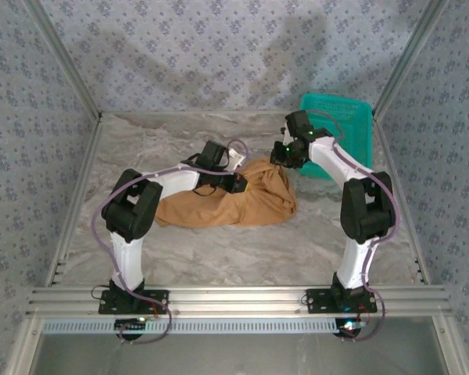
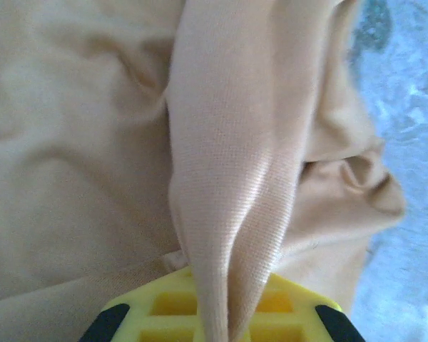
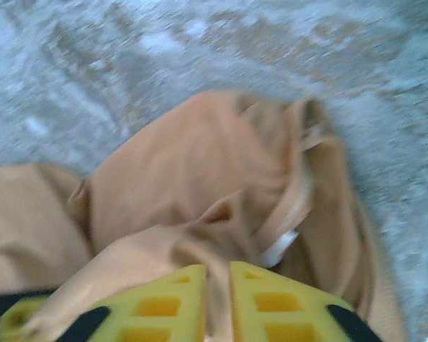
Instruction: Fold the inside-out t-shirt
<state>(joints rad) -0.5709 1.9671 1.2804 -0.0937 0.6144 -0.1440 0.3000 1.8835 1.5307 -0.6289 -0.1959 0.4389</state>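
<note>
The t-shirt point(image 1: 242, 205) is lying bunched in a creased tan heap near the middle of the table point(image 1: 219, 258). It is stretching from the left arm's forearm across to the right arm's wrist. The left gripper point(image 1: 236, 183) is being held down on the far edge of the heap, about midway along it. The right gripper point(image 1: 284, 158) is being held at the heap's far right corner.

In the left wrist view, a tall ridge of cloth is being pulled up and pinched between the yellow fingers point(image 2: 164, 306), which are closed on it. The rest of the fabric is spreading out in soft wrinkles to the left, and pale table surface is showing at the right edge.

In the right wrist view, which is blurred, the yellow fingers point(image 3: 164, 303) are standing almost together, and a thin fold of the shirt is sitting loosely in the narrow gap between them. A whitish label point(image 3: 278, 251) is showing just beyond the fingers, beside a paler band of fabric.

A green basket point(image 1: 348, 125) is standing at the far right of the table, just behind the right gripper, with part of it being hidden by that arm.
</note>
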